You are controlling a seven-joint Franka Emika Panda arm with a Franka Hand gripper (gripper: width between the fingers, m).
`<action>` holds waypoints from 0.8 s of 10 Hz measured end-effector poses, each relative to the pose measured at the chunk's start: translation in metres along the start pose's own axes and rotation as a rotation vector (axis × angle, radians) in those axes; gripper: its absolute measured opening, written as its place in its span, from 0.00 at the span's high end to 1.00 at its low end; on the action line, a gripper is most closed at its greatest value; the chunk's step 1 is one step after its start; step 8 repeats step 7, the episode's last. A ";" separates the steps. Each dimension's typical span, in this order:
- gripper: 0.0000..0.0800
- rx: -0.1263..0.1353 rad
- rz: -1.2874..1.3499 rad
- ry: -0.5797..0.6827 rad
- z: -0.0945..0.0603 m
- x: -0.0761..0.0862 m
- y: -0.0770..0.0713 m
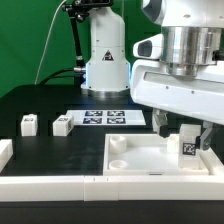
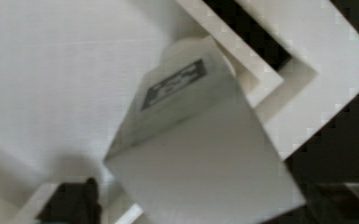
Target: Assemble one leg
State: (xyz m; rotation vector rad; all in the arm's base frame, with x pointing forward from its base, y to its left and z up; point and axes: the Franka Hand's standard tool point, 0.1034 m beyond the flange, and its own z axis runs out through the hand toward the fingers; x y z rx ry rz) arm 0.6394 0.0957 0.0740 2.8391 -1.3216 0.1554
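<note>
Nearest to me in the exterior view is the low white plastic rail [image 1: 50, 186] running along the front edge of the black surface [image 1: 40, 105], and just behind it lies the large flat white square panel [image 1: 135, 155] with round corner sockets. My gripper [image 1: 181, 133] hangs over the panel's corner on the exterior view's right, part open around the small white rectangular plastic leg [image 1: 188, 147], which stands upright with its black-and-white tag facing the camera and its lower end at or just above the panel; I cannot tell whether it touches. The wrist view fills with that same leg [image 2: 190, 130] running away between the fingers [image 2: 73, 200], the tag readable, the panel's raised edge beyond it. My worry is alignment: I judge the leg is near a corner socket, and the wrist view shows the socket's round rim at its lower end, but pressing down off-centre could jam it on the rim or tip it in the grip. Letting go before it seats could topple it. Farther back, two small white blocks [image 1: 29, 124] and [image 1: 62, 125] sit on the surface, then the marker board [image 1: 108, 118], and last the arm's white base [image 1: 106, 60].
</note>
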 end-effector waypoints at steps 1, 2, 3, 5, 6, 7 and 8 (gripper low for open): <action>0.21 0.000 0.000 0.000 0.000 0.000 0.000; 0.20 0.000 0.000 0.000 0.000 0.000 0.000; 0.20 0.000 0.000 0.000 0.000 0.000 0.000; 0.19 0.000 0.000 0.000 0.000 0.000 0.000; 0.19 0.000 0.000 0.000 0.000 0.000 0.000; 0.19 0.000 0.000 0.000 0.000 0.000 0.000; 0.19 0.000 0.000 0.000 0.000 0.000 0.000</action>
